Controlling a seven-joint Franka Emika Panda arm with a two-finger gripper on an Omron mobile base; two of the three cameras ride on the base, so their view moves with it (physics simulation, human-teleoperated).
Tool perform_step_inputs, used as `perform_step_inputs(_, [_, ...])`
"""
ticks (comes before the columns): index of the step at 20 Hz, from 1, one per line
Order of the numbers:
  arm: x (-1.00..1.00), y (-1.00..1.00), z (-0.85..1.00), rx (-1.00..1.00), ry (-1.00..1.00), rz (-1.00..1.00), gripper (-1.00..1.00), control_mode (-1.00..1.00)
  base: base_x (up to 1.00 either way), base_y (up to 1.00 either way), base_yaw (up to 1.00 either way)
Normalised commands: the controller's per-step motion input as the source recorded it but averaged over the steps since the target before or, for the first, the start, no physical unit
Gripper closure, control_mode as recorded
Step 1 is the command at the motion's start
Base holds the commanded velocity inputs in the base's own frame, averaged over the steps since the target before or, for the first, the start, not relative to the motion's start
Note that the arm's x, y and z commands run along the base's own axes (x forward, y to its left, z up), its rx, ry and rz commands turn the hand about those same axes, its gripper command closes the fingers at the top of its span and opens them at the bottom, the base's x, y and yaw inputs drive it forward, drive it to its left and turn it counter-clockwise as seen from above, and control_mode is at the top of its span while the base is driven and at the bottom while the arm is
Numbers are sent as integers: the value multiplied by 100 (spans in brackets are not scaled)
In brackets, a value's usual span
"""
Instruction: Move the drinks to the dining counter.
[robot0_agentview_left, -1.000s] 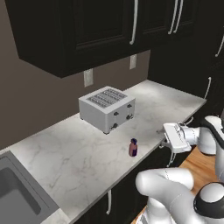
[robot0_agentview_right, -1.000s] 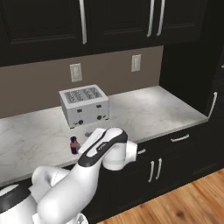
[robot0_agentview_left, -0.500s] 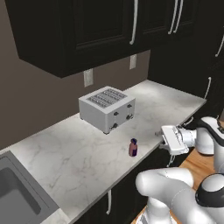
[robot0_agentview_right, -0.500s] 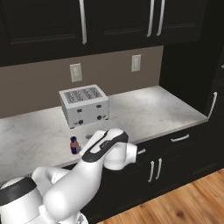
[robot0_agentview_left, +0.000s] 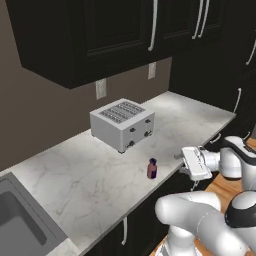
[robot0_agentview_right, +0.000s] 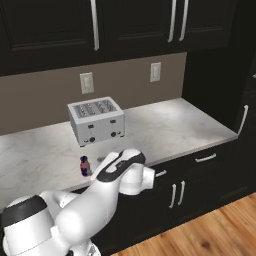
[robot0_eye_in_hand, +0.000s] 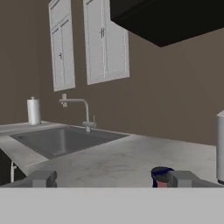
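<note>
From the left base view, the small purple-red bottle (robot0_agentview_left: 152, 169) stands upright on the marble worktop (robot0_agentview_left: 85, 175), out in front of the white toaster (robot0_agentview_left: 122, 124) and close to the worktop's front edge. Nothing touches it. The arm's white hand sits just beyond that edge, off to the bottle's right, and the gripper (robot0_agentview_left: 186, 162) points back toward the bottle from beside it, with a clear gap between them. A grey sink (robot0_agentview_left: 20, 225) lies well apart from the toaster, at the worktop's far left end. Dark cabinets hang above the toaster.

Over to the right base view: the same bottle (robot0_agentview_right: 85, 166) is again in front of the toaster (robot0_agentview_right: 96, 120), a little to its left, near the worktop's (robot0_agentview_right: 165, 125) front edge. The arm's white wrist curves up beside it on the right, and a grey fingertip shows past the hand here.

Now the hand view, looking low across the worktop (robot0_eye_in_hand: 118, 159). The two dark fingertips (robot0_eye_in_hand: 43, 178) stand wide apart at the bottom, nothing between them. The bottle's dark cap (robot0_eye_in_hand: 161, 174) peeks up just inside the right-hand tip. The toaster's (robot0_eye_in_hand: 220, 146) side shows further right of it. Far off from the toaster are the sink (robot0_eye_in_hand: 65, 139), a curved tap (robot0_eye_in_hand: 81, 111) and a paper-towel roll (robot0_eye_in_hand: 33, 111).
</note>
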Motion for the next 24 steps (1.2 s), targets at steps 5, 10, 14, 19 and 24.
perform_step_inputs(5, [15, 12, -17, 0, 0, 0, -100, -100, 0, 0, 0])
perform_step_inputs(10, [22, 6, -18, 0, 3, 0, -100, -100, 0, 0, 0])
perform_step_inputs(14, [30, 1, -16, 0, 5, 0, -100, -100, 0, 0, 0])
perform_step_inputs(19, [32, 0, -10, 0, 7, 0, -100, -100, 0, 0, 0])
perform_step_inputs(24, [35, 0, -17, 0, 1, 0, -100, -100, 0, 0, 0])
